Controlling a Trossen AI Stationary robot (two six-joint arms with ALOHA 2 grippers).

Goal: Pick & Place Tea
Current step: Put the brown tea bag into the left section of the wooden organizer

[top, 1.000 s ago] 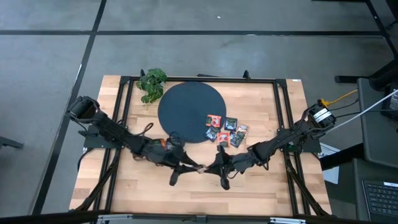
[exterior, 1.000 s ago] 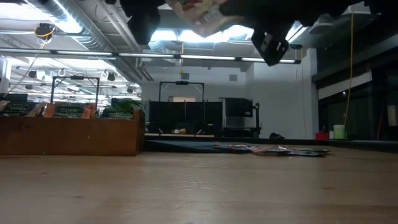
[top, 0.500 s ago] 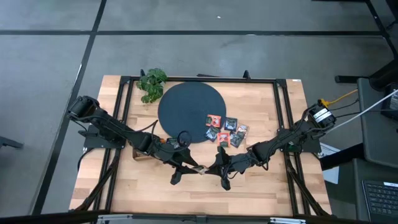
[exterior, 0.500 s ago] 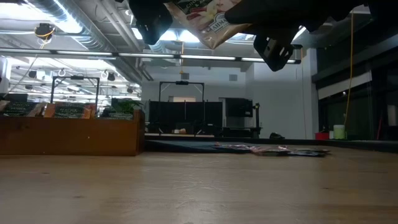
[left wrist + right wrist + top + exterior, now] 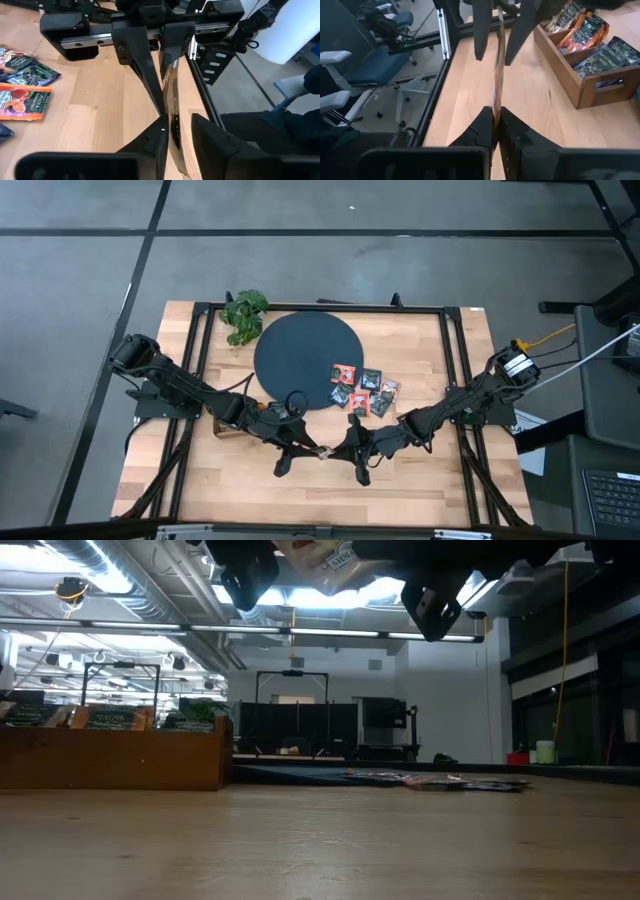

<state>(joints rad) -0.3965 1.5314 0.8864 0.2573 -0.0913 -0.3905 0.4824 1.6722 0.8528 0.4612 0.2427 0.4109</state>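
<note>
One tea sachet, light with orange-red print, hangs in the air above the table's near middle between my two grippers. My right gripper is shut on it from the right. My left gripper is open, with one finger on each side of the sachet's other end. The sachet shows edge-on in the right wrist view. Several more sachets lie flat by the dark disc, some on its rim. My right gripper pinches the sachet's right end between its two fingers. The fingers come level from the table's right side. The sachet stands on edge, lifted clear of the table, and sticks out toward my left gripper.
A brown wooden compartment tray holding several sachets sits on the table's left part, under my left arm. A leafy plant stands at the far left beside the disc. Bare wood lies along the near edge.
In the low view the sachet dipped lower and tilted, then came back up near the picture's top. My left arm has shifted slightly toward the right gripper.
</note>
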